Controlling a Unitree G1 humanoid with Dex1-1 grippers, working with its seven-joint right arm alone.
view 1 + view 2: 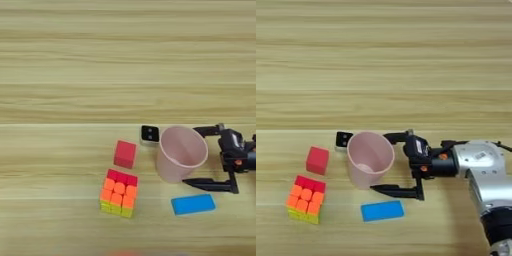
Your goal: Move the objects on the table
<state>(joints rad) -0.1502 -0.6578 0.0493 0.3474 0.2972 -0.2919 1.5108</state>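
The pale pink plastic cup (370,159) stands upright, mouth up, on the wooden counter (384,60), toward its near right area. The right gripper (385,162) reaches in from the right edge on a silver forearm (483,170); its jaws are apart, one black finger (393,136) beside the cup's far side, the other along its near base, the cup between them. The blue rectangular bar (382,210) lies flat just nearer than the cup. A small black-and-white block (149,134) sits just beside the cup's far-left rim. The red cube (125,154) and the red-orange-yellow puzzle cube (119,193) lie left of the cup.
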